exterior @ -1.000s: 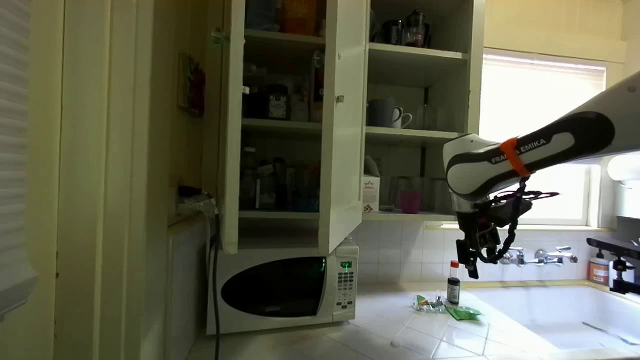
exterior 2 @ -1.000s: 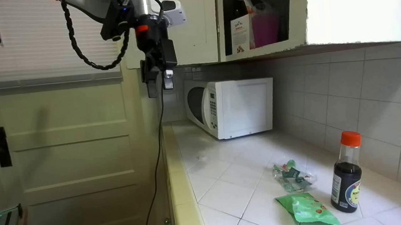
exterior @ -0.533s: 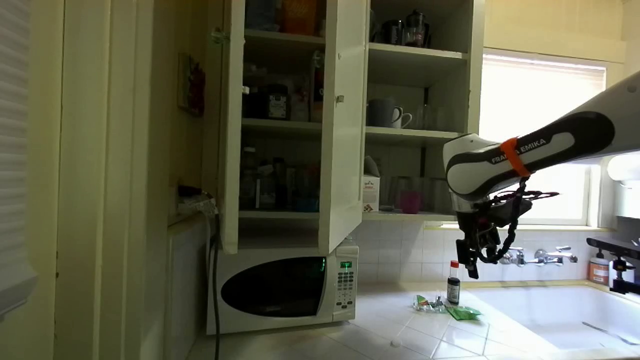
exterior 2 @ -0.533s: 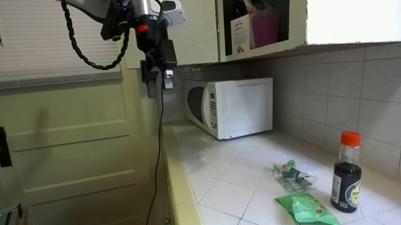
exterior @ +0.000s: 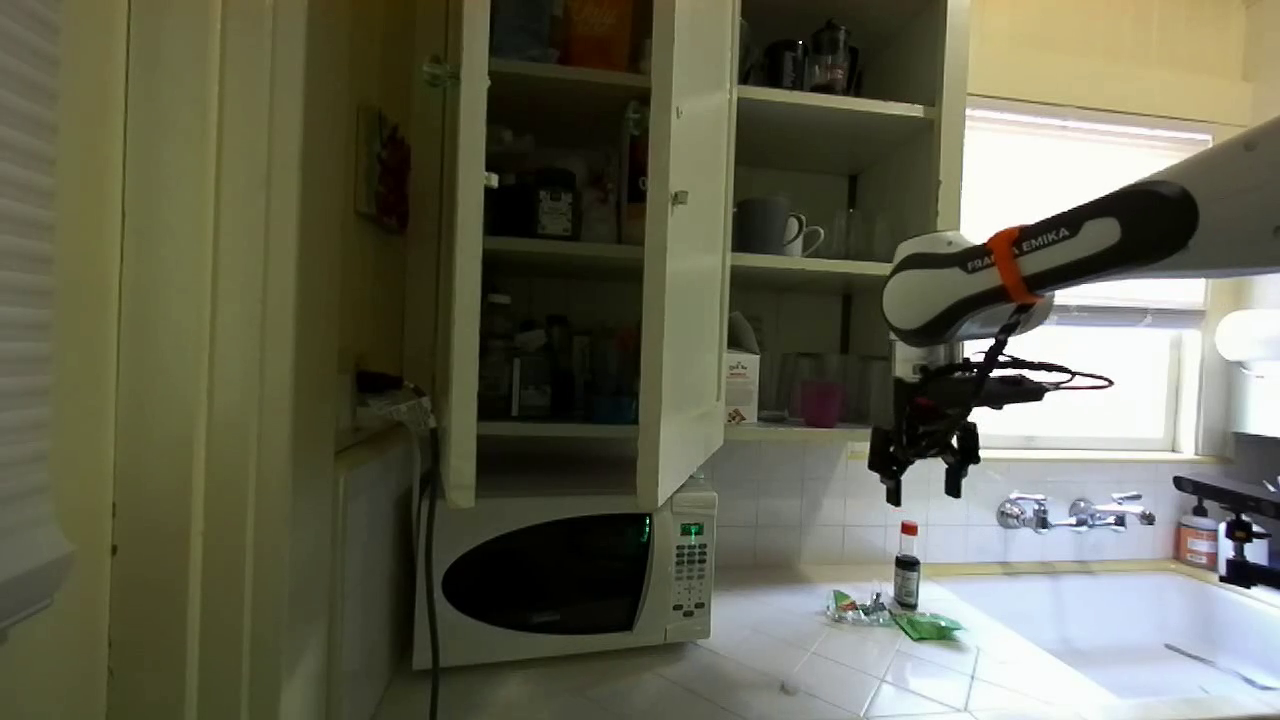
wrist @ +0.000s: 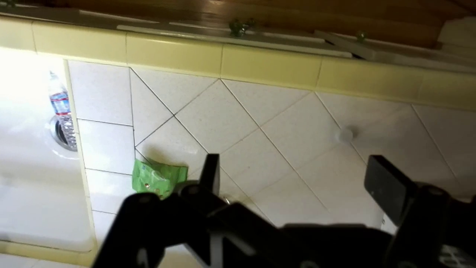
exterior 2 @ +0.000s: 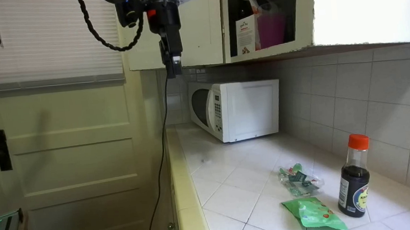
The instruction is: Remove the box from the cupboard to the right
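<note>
The box (exterior: 741, 388) is a small whitish carton with reddish print, upright on the lowest shelf of the right-hand part of the cupboard (exterior: 692, 250). It also shows in the other angle, an exterior view (exterior 2: 246, 35), beside a purple cup; the cupboard frame (exterior 2: 303, 45) surrounds it. In an exterior view the open door partly hides its left side. My gripper (exterior: 923, 490) is open and empty, pointing down, below shelf level and apart from the box. It also shows in an exterior view (exterior 2: 174, 71) and in the wrist view (wrist: 292, 167), over the counter. The wrist view does not show the box.
A purple cup (exterior 2: 272, 31) stands against the box's side. The open cupboard door juts out left of it. Below are a white microwave (exterior: 690, 570), a red-capped bottle (exterior: 907, 570), a green packet (exterior 2: 315, 214), a clear wrapper (exterior 2: 300, 180) and the sink (exterior: 1100, 640).
The arm holds still at first, then my gripper rises and turns. Its two fingers now show side by side in an exterior view. The box has not moved.
</note>
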You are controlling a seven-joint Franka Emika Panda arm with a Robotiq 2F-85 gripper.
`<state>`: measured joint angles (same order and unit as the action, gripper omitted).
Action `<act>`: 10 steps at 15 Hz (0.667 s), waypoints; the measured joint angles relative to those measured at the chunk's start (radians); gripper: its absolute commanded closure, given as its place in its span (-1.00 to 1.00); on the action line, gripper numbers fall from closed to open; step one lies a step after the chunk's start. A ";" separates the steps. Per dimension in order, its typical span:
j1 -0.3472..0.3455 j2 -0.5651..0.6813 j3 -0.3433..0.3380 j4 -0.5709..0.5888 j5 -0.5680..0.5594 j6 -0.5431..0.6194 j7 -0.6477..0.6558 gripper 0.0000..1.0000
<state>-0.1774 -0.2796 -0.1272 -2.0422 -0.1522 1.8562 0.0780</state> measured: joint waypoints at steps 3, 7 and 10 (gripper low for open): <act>0.010 0.016 0.023 0.085 0.068 -0.003 0.146 -1.00; 0.016 0.049 0.049 0.185 0.131 -0.003 0.349 -1.00; 0.011 0.056 0.046 0.233 0.157 -0.002 0.478 -1.00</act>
<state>-0.1660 -0.2235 -0.0814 -1.8089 0.0049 1.8544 0.5560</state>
